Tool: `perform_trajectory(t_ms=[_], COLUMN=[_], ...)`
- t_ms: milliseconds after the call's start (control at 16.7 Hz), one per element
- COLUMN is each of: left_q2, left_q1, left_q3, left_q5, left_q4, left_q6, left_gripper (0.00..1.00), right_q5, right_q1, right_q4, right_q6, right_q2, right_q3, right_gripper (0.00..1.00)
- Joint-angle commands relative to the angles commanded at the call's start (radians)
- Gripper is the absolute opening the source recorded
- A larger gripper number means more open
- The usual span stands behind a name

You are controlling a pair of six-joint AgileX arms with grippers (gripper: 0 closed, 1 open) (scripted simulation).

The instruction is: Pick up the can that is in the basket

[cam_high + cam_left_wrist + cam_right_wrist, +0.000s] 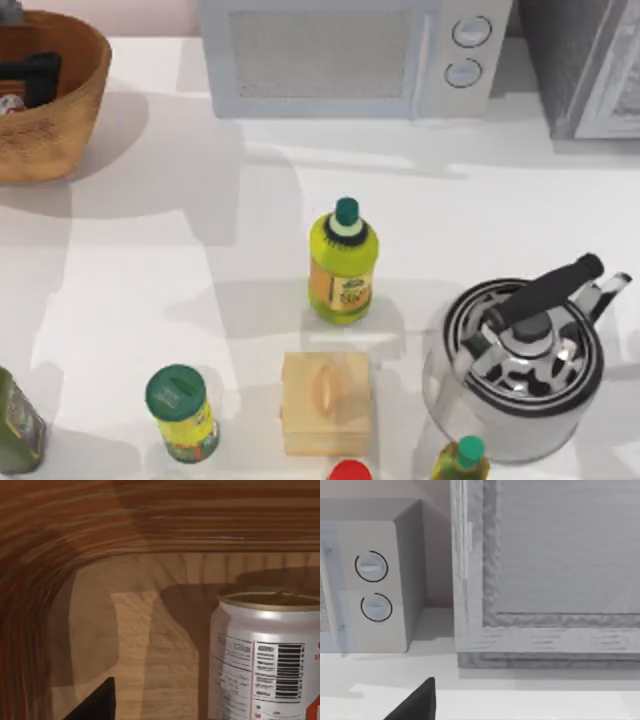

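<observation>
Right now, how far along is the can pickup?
Done: the left gripper has reached inside the basket. In hand: the left wrist view shows the can upright and close, not visibly gripped. Left: closing on it and lifting out. The right arm faces the grey cabinet, parked.

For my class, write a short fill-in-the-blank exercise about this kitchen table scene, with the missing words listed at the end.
1. The can stands upright inside the woven ____.
2. The basket sits at the table's far ____ corner in the top view.
3. The left gripper is reaching down into the ____.
4. At the back of the table, right of the basket, stands a white ____ with two round dials.

Missing words: basket; left; basket; microwave
</observation>
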Motion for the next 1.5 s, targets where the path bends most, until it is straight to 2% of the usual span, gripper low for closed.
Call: perform_trajectory(t_ms=[180,420,1200,1500], left_q2=[0.025,0.030,0.030,0.030], left_q1=[-0.002,-0.003,-0.003,-0.003], left_q3=[-0.050,-0.059,-0.059,-0.059], left_q5=[0.000,0.000,0.000,0.000], left_q4=[0.076,0.088,0.088,0.088], left_q6=[-0.002,-0.003,-0.003,-0.003], left_gripper=[1.00,1.00,0.02,0.00], right_q5=[0.000,0.000,0.000,0.000], right_q1=[0.000,0.000,0.000,0.000], right_q4=[0.000,0.000,0.000,0.000], right_q6=[0.000,0.000,0.000,0.000], right_q2=[0.000,0.000,0.000,0.000], right_q3=[0.000,0.000,0.000,0.000], right_gripper=[1.00,1.00,1.00,1.00])
